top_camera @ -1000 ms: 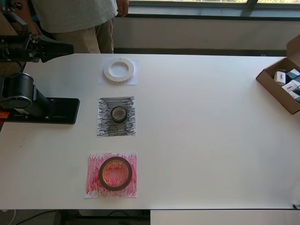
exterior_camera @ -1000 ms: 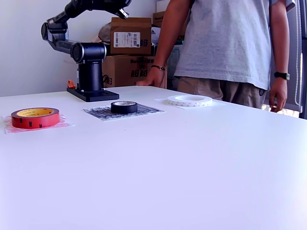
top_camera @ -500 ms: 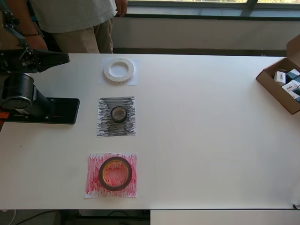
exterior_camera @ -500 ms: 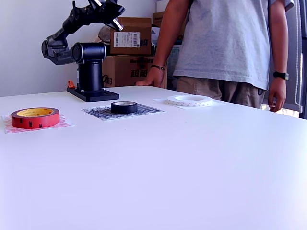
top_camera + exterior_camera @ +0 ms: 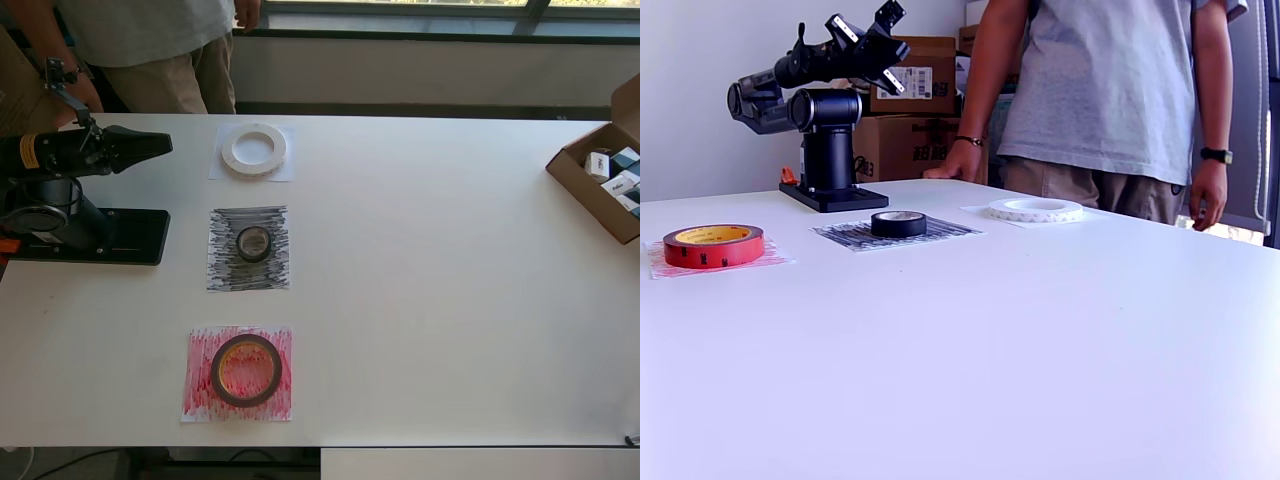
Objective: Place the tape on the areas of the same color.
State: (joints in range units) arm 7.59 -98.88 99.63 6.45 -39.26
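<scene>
**Three Rolls Sit on Matching Sheets**

Overhead, left to right: the gripper [image 5: 160, 146] hangs empty, jaws closed, above the table. The white ring [image 5: 254, 149], black-grey roll [image 5: 253, 242] and red roll [image 5: 245, 369] lie flat on same-colored sheets; likely light, stiff, best pinched across the wall.

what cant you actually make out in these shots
- Person: head cut off by the top edge in both views.
- Cardboard box: overhead view's right edge crops it; labels on the packages inside are too small to read.
- Red roll: side lettering too small in the exterior view.
</scene>
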